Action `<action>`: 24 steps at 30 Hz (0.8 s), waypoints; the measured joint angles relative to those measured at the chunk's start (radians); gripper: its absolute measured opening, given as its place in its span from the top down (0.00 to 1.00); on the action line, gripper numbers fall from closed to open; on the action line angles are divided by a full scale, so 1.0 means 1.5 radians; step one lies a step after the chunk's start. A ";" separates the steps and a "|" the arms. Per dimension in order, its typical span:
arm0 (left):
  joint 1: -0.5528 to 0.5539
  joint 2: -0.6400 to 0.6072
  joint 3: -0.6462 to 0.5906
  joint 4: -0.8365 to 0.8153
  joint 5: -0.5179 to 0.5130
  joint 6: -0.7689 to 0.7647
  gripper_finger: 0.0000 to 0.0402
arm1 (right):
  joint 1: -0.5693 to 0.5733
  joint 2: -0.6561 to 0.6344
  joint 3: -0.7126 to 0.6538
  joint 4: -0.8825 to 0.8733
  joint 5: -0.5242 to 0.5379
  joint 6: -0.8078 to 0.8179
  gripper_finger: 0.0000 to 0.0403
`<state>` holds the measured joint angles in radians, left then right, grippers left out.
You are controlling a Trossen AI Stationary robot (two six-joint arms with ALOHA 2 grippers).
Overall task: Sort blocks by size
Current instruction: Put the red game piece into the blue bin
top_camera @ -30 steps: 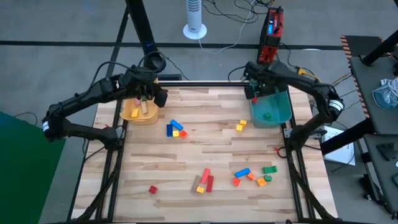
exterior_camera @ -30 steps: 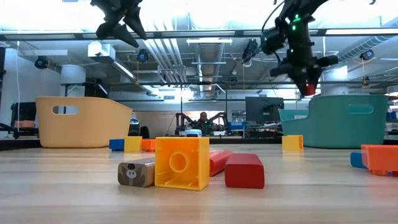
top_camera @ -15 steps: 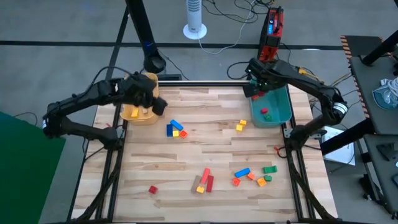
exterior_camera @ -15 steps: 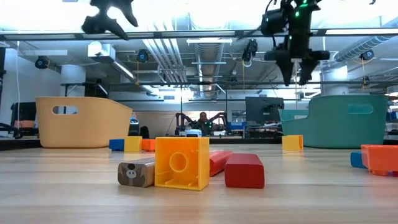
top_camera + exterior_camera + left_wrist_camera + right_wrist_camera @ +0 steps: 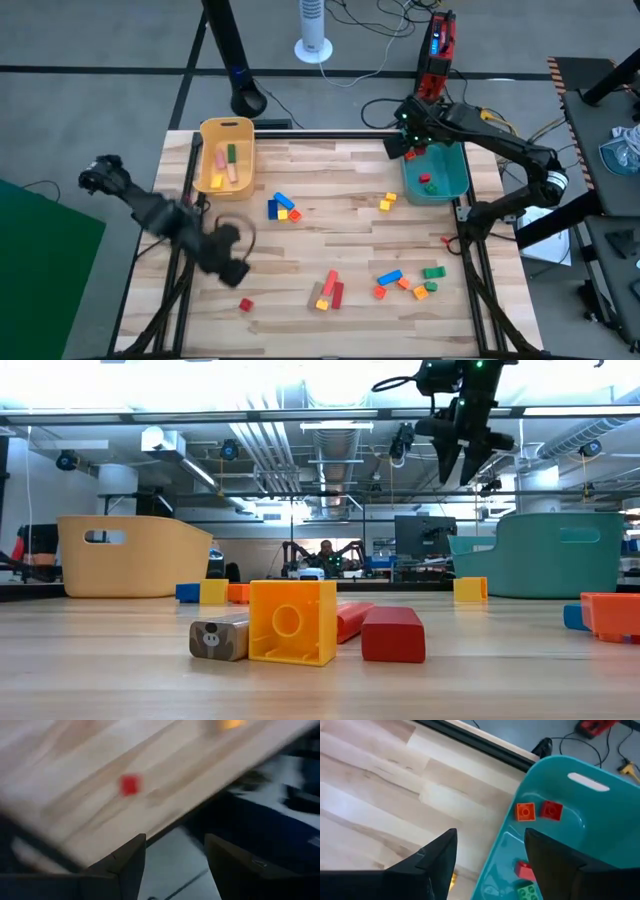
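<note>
High view: left gripper (image 5: 232, 268) (open, empty) hangs near the tabletop's left edge; a hasty descent could knock the red block (image 5: 245, 304) off. Right gripper (image 5: 398, 148), open, empty, waits beside the teal bin (image 5: 462, 178).

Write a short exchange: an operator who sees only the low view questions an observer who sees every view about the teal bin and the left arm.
Operator: What lies inside the teal bin?
Observer: The teal bin holds an orange block, red blocks and a green block.
Operator: Where is the left gripper?
Observer: The left gripper is open, well above the table's left front part, near a lone red block.
</note>
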<state>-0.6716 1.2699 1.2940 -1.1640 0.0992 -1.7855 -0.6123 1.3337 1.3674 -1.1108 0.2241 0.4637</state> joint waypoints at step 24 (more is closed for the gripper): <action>-0.129 0.327 0.000 0.090 -0.190 0.074 0.38 | 0.004 0.006 0.000 0.051 -0.062 -0.038 0.35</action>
<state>-0.8653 1.7597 1.2934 -1.0289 -0.1857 -1.6745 -0.6063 1.3434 1.3670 -1.0344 0.1308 0.4072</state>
